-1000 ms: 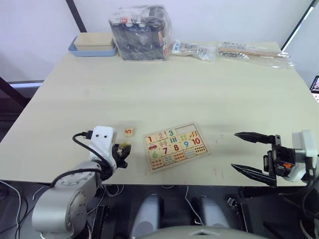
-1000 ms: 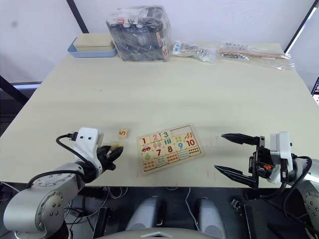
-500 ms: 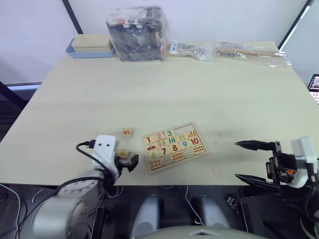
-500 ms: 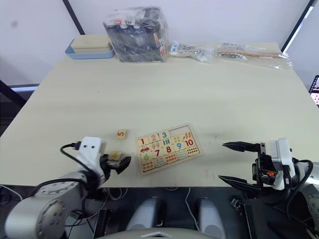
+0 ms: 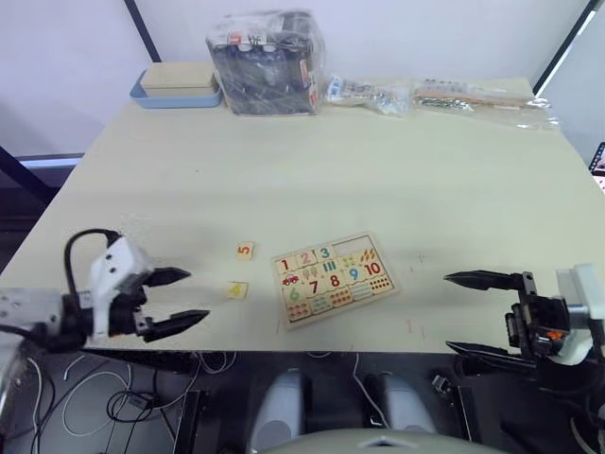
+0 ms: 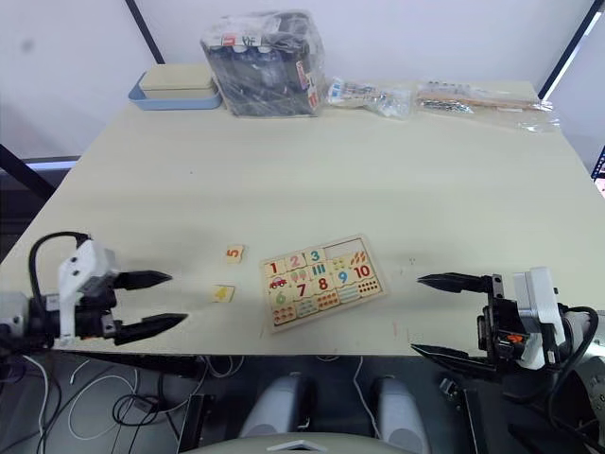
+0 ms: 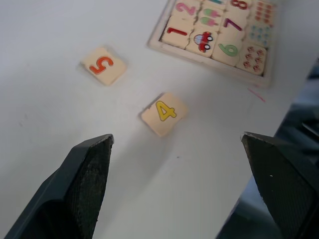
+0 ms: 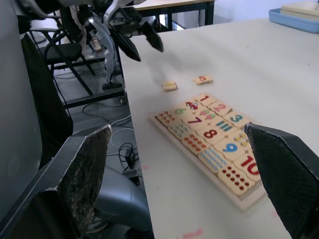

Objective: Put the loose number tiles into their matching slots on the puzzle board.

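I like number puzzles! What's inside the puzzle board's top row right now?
The puzzle board has tiles 1, 2 and 3 in its top row, then bare wooden slots. Tile 4 and tile 5 lie loose on the table beside it.

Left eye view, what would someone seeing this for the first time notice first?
Probably the puzzle board near the table's front edge, its coloured numerals bright against the pale wood, with two top-row slots bare. Just off its left side lie two loose tiles, the 5 and the 4. Flanking them, the left gripper and right gripper hover wide open and empty at the table's front corners.
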Robot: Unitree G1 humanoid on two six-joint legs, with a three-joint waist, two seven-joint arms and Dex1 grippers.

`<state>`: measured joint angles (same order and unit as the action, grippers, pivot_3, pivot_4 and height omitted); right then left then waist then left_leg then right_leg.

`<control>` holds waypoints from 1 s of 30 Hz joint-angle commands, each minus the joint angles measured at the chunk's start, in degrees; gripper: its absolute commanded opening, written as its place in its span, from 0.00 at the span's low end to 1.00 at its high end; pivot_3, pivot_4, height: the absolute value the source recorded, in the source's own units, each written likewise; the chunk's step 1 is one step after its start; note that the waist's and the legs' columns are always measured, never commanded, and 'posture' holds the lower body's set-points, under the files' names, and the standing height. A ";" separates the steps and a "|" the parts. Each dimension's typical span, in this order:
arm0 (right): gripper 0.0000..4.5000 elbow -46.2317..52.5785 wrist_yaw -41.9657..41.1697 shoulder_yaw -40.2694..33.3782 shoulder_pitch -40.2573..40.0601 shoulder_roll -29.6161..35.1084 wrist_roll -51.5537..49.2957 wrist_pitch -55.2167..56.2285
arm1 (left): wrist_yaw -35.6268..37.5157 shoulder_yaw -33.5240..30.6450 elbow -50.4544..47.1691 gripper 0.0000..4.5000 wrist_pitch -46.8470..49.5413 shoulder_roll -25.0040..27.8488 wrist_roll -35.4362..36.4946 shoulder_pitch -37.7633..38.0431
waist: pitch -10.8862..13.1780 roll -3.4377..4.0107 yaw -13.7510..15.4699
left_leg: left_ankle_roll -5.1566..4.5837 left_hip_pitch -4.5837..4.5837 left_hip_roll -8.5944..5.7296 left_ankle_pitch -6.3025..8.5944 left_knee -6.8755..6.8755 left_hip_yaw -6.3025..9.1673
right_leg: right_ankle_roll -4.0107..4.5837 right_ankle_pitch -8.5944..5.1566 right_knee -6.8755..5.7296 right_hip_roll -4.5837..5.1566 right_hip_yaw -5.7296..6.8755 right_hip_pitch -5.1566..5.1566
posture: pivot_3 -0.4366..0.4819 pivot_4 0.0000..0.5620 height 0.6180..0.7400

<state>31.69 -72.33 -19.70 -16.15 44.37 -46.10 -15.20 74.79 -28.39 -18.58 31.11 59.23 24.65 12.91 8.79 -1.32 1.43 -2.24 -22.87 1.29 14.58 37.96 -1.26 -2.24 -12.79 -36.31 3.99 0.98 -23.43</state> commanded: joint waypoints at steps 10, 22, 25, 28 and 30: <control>1.00 2.16 1.04 -1.89 0.07 0.39 -0.37 0.46 | 16.37 25.51 28.47 0.96 -30.09 1.58 -10.97 -27.15 | 0.01 -0.05 0.23 | -0.11 -0.09 -0.02 0.06 0.03 -0.09 | -0.06 0.05 0.10 -0.07 -0.02 0.06 | 0.48 0.27 1.00; 1.00 1.43 0.84 -0.78 -0.16 -1.04 1.73 2.28 | 15.46 30.91 34.78 0.83 -34.64 -1.76 -12.77 -30.91 | 0.01 -0.06 -0.52 | -0.12 -0.06 0.03 0.06 0.05 -0.08 | -0.07 0.04 0.03 -0.23 -0.08 0.06 | 0.48 0.27 1.00; 1.00 1.23 0.83 -0.85 -0.41 -1.41 2.09 2.60 | 15.75 30.91 35.19 0.65 -35.26 -1.90 -12.73 -30.92 | 0.01 -0.06 -0.47 | -0.12 -0.07 0.03 0.06 0.07 -0.07 | -0.08 0.04 0.02 -0.23 -0.08 0.06 | 0.48 0.27 1.00; 1.00 1.05 0.72 -0.90 -0.66 -1.58 2.30 2.94 | 15.93 31.02 35.54 0.56 -35.86 -1.81 -13.00 -31.09 | 0.01 -0.06 -0.48 | -0.12 -0.07 0.03 0.06 0.08 -0.07 | -0.08 0.04 0.02 -0.23 -0.09 0.06 | 0.48 0.27 1.00; 1.00 1.06 0.72 -0.84 -0.90 -1.75 2.49 3.13 | 15.84 31.29 36.33 0.56 -36.74 -2.05 -13.39 -31.28 | 0.01 -0.06 -0.48 | -0.12 -0.07 0.03 0.06 0.08 -0.06 | -0.07 0.04 0.01 -0.23 -0.09 0.06 | 0.48 0.27 1.00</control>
<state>32.41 -71.42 -20.14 -16.88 42.88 -43.19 -13.17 89.88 2.87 17.32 -4.42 56.86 11.29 -17.49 8.79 -1.38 0.94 -2.36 -22.94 1.32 14.63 38.04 -1.32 -2.32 -12.75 -36.31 3.76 0.89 -23.37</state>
